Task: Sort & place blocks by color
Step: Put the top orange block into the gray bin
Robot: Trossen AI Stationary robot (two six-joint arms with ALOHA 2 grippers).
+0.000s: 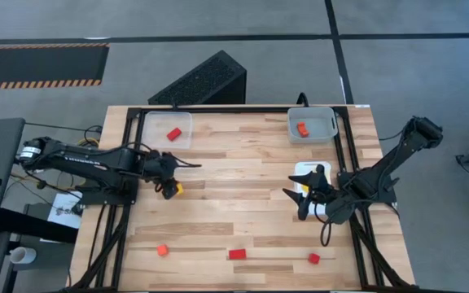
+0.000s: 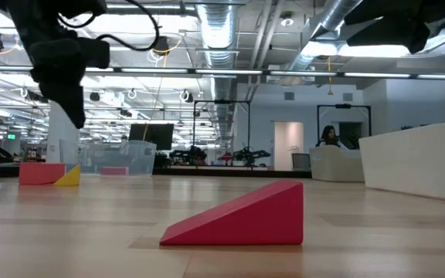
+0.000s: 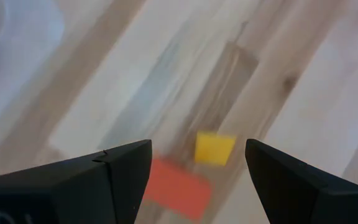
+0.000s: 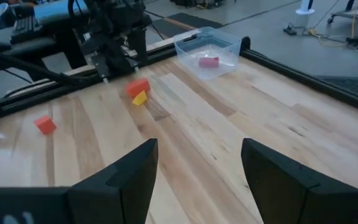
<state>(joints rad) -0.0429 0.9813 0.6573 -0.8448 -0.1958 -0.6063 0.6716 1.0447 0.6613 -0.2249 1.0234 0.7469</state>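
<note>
Honestly, the left gripper is moving with its fingers partly open over the yellow block, which sits on the table touching an orange-red block, so a clean grab of just one looks tricky. The jaws should probably be lined up so only the yellow piece gets bracketed, then lowered straight down before being closed, otherwise the neighbour could get nudged or pinched along. Elsewhere, one red block is already in the clear tray and an orange one in the grey tray, while three red pieces are left along the near edge. The right gripper is held open over the white tray, holding nothing.
</note>
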